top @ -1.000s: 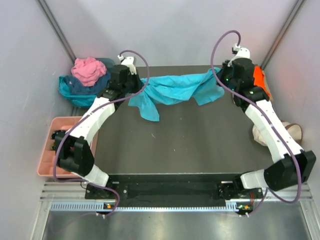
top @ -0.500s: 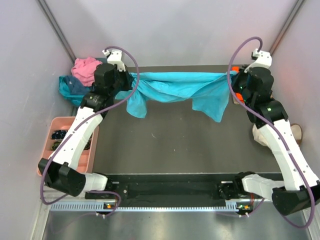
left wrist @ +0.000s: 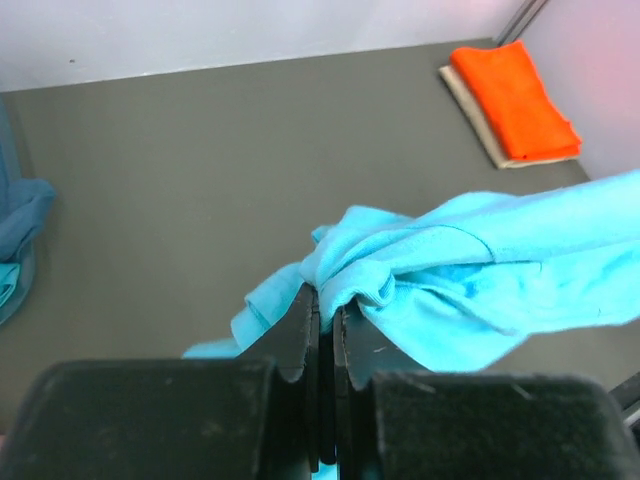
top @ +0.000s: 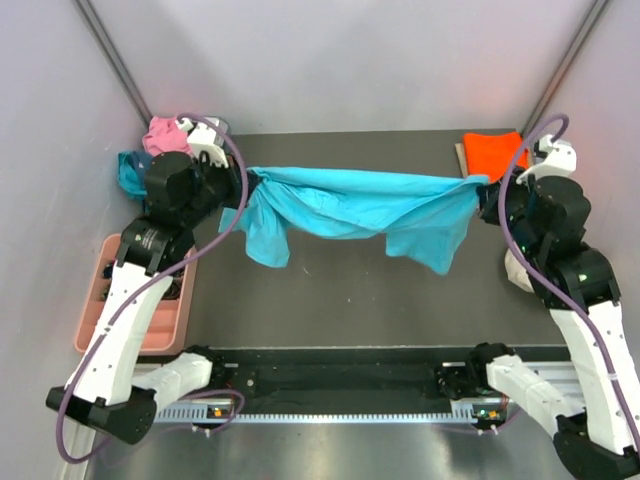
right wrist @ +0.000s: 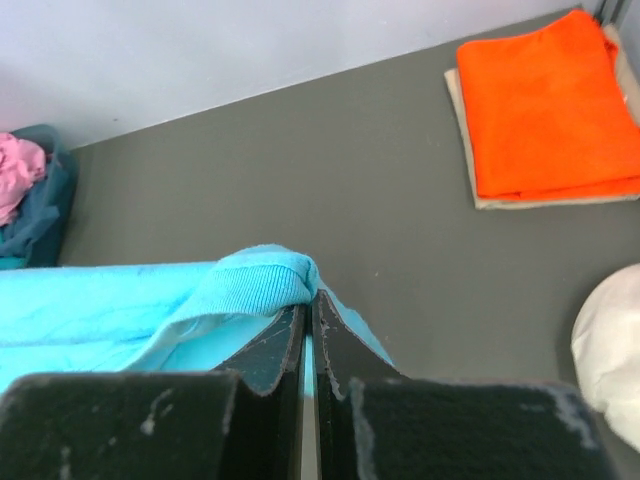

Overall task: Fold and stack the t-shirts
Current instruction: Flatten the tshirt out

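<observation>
Top external — turquoise t-shirt [top: 350, 205] stretched | wrists: left pincer [left wrist: 323, 305], right pincer [right wrist: 308, 318] clench it

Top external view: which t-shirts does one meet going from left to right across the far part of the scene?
Crumpled pink cloth t-shirt → stretched bright turquoise cloth t-shirt → folded orange cloth t-shirt

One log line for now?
left fingers shut on turquoise t-shirt | right fingers shut on it | shirt stretched between arms | orange t-shirt folded, far right

The turquoise t-shirt [top: 350, 200] and orange t-shirt [top: 492, 152] are plain; the table [top: 350, 300] is dark grey.
</observation>
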Tool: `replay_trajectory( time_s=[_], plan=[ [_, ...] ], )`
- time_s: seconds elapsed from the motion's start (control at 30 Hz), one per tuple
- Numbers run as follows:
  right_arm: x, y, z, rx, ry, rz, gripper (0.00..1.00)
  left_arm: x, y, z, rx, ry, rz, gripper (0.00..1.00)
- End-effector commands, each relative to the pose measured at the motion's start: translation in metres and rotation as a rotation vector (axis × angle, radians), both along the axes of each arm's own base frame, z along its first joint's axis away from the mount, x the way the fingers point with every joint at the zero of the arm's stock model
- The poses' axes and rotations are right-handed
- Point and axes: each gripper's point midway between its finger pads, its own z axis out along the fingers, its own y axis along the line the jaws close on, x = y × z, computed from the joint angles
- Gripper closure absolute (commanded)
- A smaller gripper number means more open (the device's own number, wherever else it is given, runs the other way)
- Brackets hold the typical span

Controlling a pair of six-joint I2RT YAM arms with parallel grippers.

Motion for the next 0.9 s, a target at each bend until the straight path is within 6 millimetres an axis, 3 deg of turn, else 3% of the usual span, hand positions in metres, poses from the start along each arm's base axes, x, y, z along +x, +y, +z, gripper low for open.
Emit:
replay_trajectory(
  time_s=[0.0, 0.03, 0.07, 0.1, 0.13, 0.17, 0.2, 0.23, 0.27, 0.3, 0.37, 0.43, 0.53, 0.57, 0.67, 0.73, 0.77, 0.8, 0.87],
  plan=[
    [0.017, -0.001, -0.036, 0.015, 0.085, -0.055, 1.0, 0.021, 0.0, -0.033, -0.002, 0.058, 0.038, 0.97],
    [0.025, -0.002, -0.062, -0.001, 0.135, -0.077, 1.0, 0.03, -0.003, -0.041, -0.004, 0.066, 0.039, 0.97],
    [0.034, -0.002, -0.074, 0.01, 0.151, -0.1, 1.0, 0.052, -0.008, -0.058, -0.001, 0.082, 0.048, 0.96],
    [0.052, 0.002, -0.102, 0.003, 0.194, -0.117, 1.0, 0.064, -0.011, -0.076, 0.002, 0.105, 0.054, 0.92],
    [0.063, 0.001, -0.116, 0.0, 0.203, -0.144, 1.0, 0.077, -0.014, -0.089, 0.003, 0.117, 0.065, 0.82],
    [0.072, 0.003, -0.132, 0.01, 0.229, -0.161, 1.0, 0.104, -0.018, -0.121, 0.017, 0.161, 0.093, 0.62],
    [0.081, 0.005, -0.149, 0.003, 0.261, -0.169, 0.98, 0.119, -0.018, -0.136, 0.022, 0.177, 0.126, 0.46],
    [0.097, 0.009, -0.182, -0.026, 0.347, -0.179, 0.82, 0.133, -0.017, -0.153, 0.025, 0.213, 0.159, 0.16],
    [0.102, 0.01, -0.195, -0.028, 0.394, -0.194, 0.6, 0.15, -0.02, -0.196, 0.069, 0.303, 0.177, 0.01],
    [0.105, 0.01, -0.204, -0.04, 0.437, -0.21, 0.34, 0.166, -0.022, -0.192, 0.081, 0.31, 0.188, 0.01],
    [0.117, 0.015, -0.213, -0.039, 0.459, -0.204, 0.22, 0.176, -0.025, -0.226, 0.123, 0.439, 0.201, 0.01],
    [0.117, 0.018, -0.213, -0.024, 0.44, -0.191, 0.13, 0.185, -0.028, -0.214, 0.134, 0.425, 0.192, 0.01],
    [0.119, 0.016, -0.2, -0.016, 0.371, -0.19, 0.08, 0.188, -0.017, -0.191, 0.145, 0.316, 0.237, 0.01],
    [0.117, 0.014, -0.199, -0.029, 0.376, -0.188, 0.07, 0.184, -0.014, -0.173, 0.134, 0.272, 0.238, 0.01],
    [0.116, 0.015, -0.198, -0.042, 0.383, -0.173, 0.07, 0.171, -0.008, -0.16, 0.146, 0.251, 0.238, 0.01],
    [0.111, 0.017, -0.202, -0.038, 0.393, -0.16, 0.07, 0.16, -0.006, -0.161, 0.152, 0.27, 0.234, 0.01],
    [0.108, 0.017, -0.203, -0.034, 0.395, -0.159, 0.07, 0.152, -0.006, -0.152, 0.136, 0.26, 0.222, 0.01],
    [0.103, 0.017, -0.208, -0.032, 0.404, -0.153, 0.07, 0.142, -0.006, -0.162, 0.128, 0.289, 0.217, 0.01],
    [0.1, 0.017, -0.212, -0.025, 0.409, -0.147, 0.08, 0.126, -0.011, -0.151, 0.076, 0.273, 0.184, 0.01]
  ],
)
